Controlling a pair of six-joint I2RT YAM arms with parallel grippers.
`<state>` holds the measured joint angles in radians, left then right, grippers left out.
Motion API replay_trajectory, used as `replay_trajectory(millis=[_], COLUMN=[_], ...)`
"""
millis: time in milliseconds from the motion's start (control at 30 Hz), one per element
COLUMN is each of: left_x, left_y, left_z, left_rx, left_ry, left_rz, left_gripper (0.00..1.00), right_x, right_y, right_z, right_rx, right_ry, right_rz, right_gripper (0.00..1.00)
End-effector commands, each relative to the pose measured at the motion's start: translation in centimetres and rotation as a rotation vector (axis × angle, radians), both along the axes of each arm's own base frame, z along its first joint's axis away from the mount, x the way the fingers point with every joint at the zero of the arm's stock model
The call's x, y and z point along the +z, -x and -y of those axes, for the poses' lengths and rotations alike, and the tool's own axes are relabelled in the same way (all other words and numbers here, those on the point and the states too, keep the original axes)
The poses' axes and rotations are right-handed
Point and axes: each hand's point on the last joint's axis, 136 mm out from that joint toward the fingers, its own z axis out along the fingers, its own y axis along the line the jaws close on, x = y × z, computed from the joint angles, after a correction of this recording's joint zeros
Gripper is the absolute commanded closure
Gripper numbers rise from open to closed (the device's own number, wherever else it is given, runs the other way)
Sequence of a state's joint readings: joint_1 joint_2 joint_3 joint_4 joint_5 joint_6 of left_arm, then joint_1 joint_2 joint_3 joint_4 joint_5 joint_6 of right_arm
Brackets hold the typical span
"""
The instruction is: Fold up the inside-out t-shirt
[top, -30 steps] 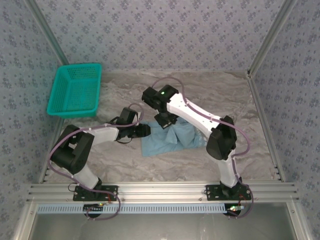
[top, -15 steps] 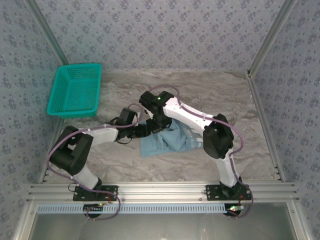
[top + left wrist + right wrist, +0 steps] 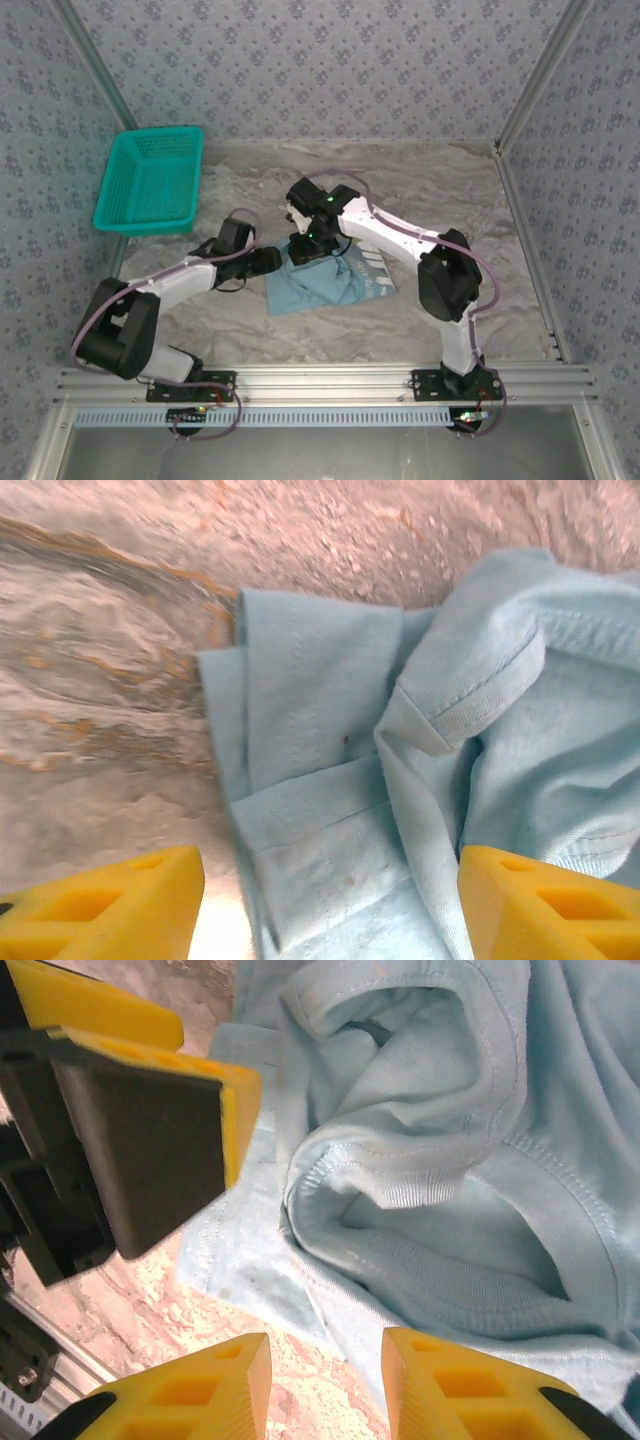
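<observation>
The basket (image 3: pixel 118 185) is sitting well left of the shirt (image 3: pixel 330 285), left fingers (image 3: pixel 110 910) and right fingers (image 3: pixel 190 1390) are hovering released over it, its neckband (image 3: pixel 400 1195) showing from the right wrist.

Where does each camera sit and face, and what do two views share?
Top external: above and behind the arms, looking down on the table, teal mesh basket and light blue t-shirt; both arms show.
Left wrist: on the left arm, facing down at shirt folds; left gripper's yellow fingers show.
Right wrist: on the right arm, close over the ribbed collar; right gripper's yellow fingers show.
Shared: all see the t-shirt.
</observation>
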<state>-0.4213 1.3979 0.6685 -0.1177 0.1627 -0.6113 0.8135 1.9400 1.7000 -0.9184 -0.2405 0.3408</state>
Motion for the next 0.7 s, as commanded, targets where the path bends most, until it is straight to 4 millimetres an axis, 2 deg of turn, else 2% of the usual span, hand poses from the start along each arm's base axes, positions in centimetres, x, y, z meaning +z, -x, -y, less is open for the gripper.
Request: replay_trajectory(millis=[0, 100, 233, 367, 500, 667], left_x=[1.8, 3.5, 4.0, 3.5, 2.8, 1.0], left_y=[-0.1, -0.9, -2.8, -4.5, -5.1, -5.9], left_z=[-0.9, 0.3, 2.2, 4.2, 5.9, 6.1], left_rx=[0.032, -0.002, -0.060, -0.123, -0.185, -0.207], left_ry=[0.004, 0.060, 0.095, 0.078, -0.023, -0.163], left_rz=[0.035, 0.080, 0.082, 0.059, 0.048, 0.014], left_gripper=[0.31, 0.29, 0.28, 0.25, 0.21, 0.20], right_x=[3.0, 1.2, -0.3, -1.9, -3.4, -5.2], right_y=[0.1, -0.1, -0.4, -0.2, 0.2, 1.0], right_z=[2.3, 5.2, 7.0, 8.8, 9.4, 10.0], right_rx=[-0.035, -0.105, -0.179, -0.239, -0.259, -0.269], right_ry=[-0.046, -0.028, -0.037, -0.034, -0.043, -0.016], right_rz=[0.057, 0.032, 0.021, -0.008, -0.038, -0.072], right_gripper=[0.61, 0.60, 0.55, 0.50, 0.48, 0.46])
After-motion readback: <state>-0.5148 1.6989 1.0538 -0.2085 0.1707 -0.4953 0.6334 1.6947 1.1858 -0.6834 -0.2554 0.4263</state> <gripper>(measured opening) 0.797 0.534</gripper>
